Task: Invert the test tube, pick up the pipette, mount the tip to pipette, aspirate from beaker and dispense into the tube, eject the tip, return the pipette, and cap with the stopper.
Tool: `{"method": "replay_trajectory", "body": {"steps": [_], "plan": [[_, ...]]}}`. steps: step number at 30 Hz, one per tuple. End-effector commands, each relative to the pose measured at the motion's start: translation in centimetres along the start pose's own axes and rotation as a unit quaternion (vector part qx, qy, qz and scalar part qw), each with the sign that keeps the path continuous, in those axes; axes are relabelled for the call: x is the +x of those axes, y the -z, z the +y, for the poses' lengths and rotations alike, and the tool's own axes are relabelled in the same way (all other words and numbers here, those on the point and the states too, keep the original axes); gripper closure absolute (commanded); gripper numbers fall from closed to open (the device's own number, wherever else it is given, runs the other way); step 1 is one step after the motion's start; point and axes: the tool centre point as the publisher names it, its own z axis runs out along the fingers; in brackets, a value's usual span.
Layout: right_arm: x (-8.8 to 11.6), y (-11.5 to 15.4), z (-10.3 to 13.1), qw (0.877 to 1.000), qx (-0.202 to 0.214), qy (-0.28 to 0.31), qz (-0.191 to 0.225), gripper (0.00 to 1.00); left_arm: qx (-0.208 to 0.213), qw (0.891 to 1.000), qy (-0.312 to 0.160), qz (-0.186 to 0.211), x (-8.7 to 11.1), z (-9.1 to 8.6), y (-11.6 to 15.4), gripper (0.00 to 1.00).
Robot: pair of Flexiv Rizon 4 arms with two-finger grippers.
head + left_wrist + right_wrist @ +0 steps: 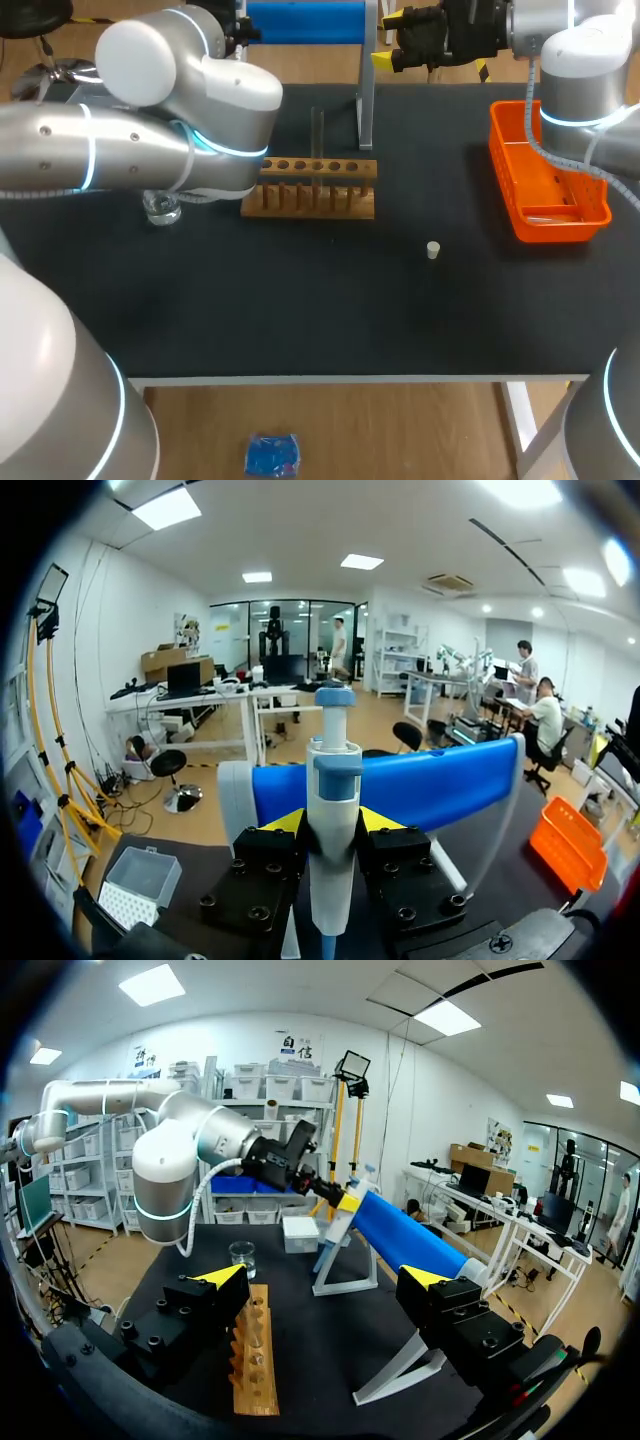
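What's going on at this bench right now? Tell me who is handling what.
The left pincer is closed on the pipette, which is at its blue stand at the far side of the table. The right pincer hangs open and empty nearby. A test tube stands upright in the wooden rack, with the beaker off to the rack's side. The stopper lies loose on the table, so the tube is not yet capped.

Quick tally on the tabletop [300, 320] — one wooden rack [310, 200] at 12 o'clock with one test tube [317, 130] in it, one beaker [160, 208] at 9, one stopper [433, 250], one orange tray [545, 228] at 2 o'clock, one blue stand [305, 20], one tip box [140, 880], one pipette [332, 810]. Plus two claws — left claw [332, 822], right claw [325, 1278].
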Motion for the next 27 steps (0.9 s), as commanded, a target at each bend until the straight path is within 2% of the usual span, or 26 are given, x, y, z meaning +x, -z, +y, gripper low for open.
{"method": "replay_trajectory", "body": {"steps": [1, 24, 25, 26, 27], "plan": [[0.0, 0.0, 0.0, 1.000, 0.001, 0.000, 0.000, 0.00, -0.012, 1.000, 0.000, -0.004, 0.1, -0.3, -0.3, 1.00], [0.0, 0.0, 0.0, 1.000, 0.001, 0.000, 0.000, 0.00, -0.031, 0.999, 0.009, 0.000, 0.0, 1.2, -1.1, 1.00], [0.0, 0.0, 0.0, 1.000, 0.001, 0.000, 0.000, 0.00, -0.032, 0.999, 0.010, 0.001, 0.1, 1.2, -1.1, 0.96], [0.0, 0.0, 0.0, 1.000, 0.001, 0.000, 0.000, 0.00, -0.032, 0.999, 0.010, 0.001, 0.1, 1.3, -1.2, 0.71], [0.0, 0.0, 0.0, 1.000, 0.001, 0.000, 0.000, 0.00, -0.032, 0.999, 0.011, 0.001, 0.1, 1.3, -1.2, 0.58]]}}
